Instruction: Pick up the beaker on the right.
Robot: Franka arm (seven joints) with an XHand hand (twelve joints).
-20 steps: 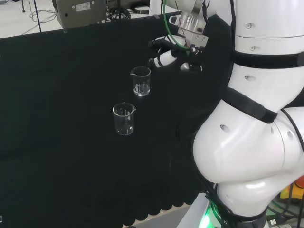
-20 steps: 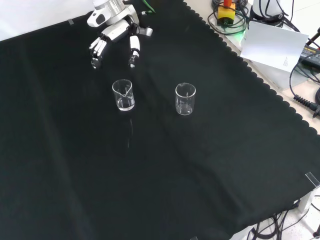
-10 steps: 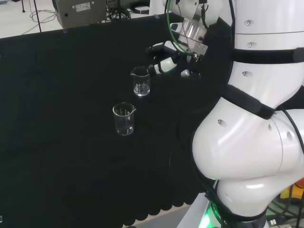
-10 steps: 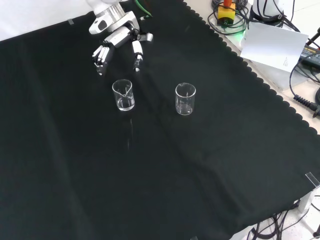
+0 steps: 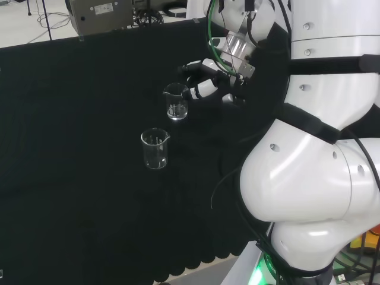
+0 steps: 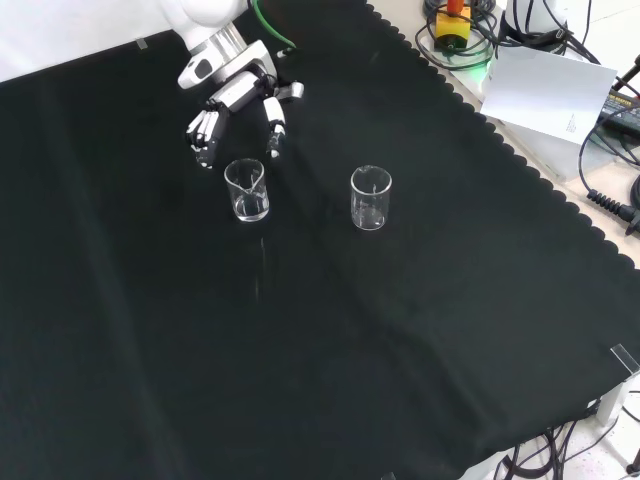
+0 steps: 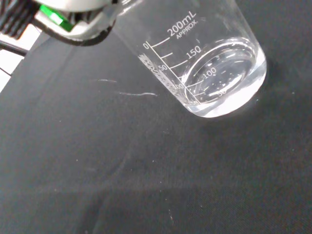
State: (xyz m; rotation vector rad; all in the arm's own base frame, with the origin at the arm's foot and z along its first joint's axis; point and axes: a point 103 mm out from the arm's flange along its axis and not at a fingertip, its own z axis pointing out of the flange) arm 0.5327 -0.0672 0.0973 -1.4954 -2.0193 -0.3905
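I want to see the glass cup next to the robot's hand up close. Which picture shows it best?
The wrist view: the cup is close and large, its marks and base clear. In the front view and head view it is small, standing upright by the open hand, not yet held.

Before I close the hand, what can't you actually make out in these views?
- Contact: whether the hand touches the near beaker; in the front view its fingertips end just above the rim, and in the head view they overlap it.
- Rim: cut off by the wrist view's edge and blurred hand parts.
- Contents: clear glass, cannot tell whether the other beaker holds liquid.
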